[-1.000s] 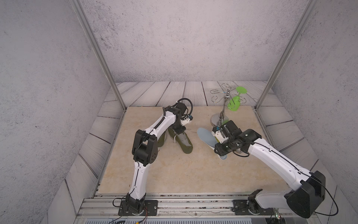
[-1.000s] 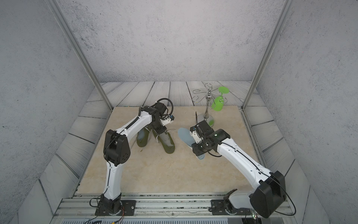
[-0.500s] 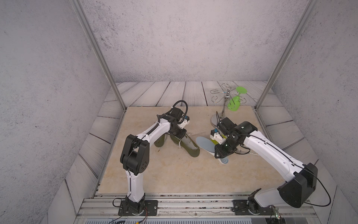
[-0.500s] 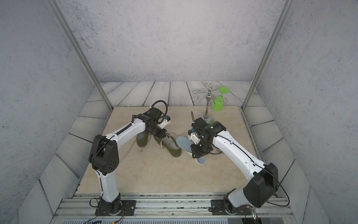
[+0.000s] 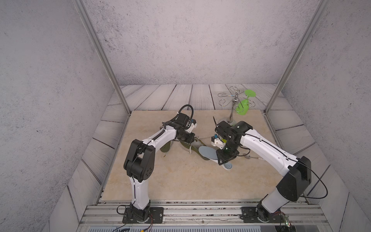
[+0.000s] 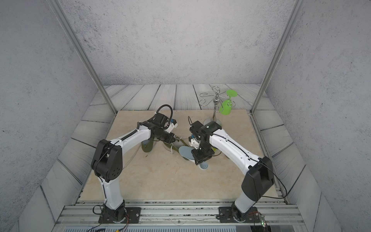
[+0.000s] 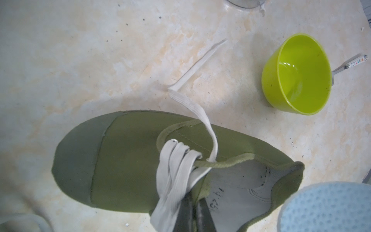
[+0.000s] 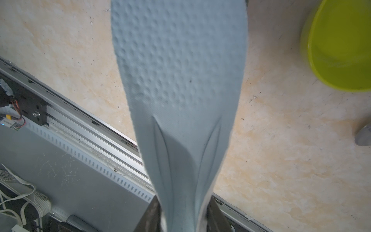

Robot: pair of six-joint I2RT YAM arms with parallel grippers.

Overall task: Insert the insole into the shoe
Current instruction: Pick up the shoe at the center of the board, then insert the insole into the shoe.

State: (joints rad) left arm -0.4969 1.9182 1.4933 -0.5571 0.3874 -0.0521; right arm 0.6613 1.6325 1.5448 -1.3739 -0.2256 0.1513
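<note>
An olive-green canvas shoe with white laces lies on the beige mat, seen in both top views. My left gripper is shut on the shoe's opening rim beside the laces. My right gripper is shut on the pale blue dimpled insole, pinching its heel part across the width so it curls. The insole's front end hangs at the shoe's heel collar, outside the opening.
A second olive shoe lies under my left forearm. A lime-green cup stands upright near the shoe. A metal rack with a green glass stands at the back right. The front rail borders the mat.
My left gripper has dragged and turned the shoe so its heel points toward the right arm. My right gripper has carried the insole leftward and forward to the shoe's heel.
</note>
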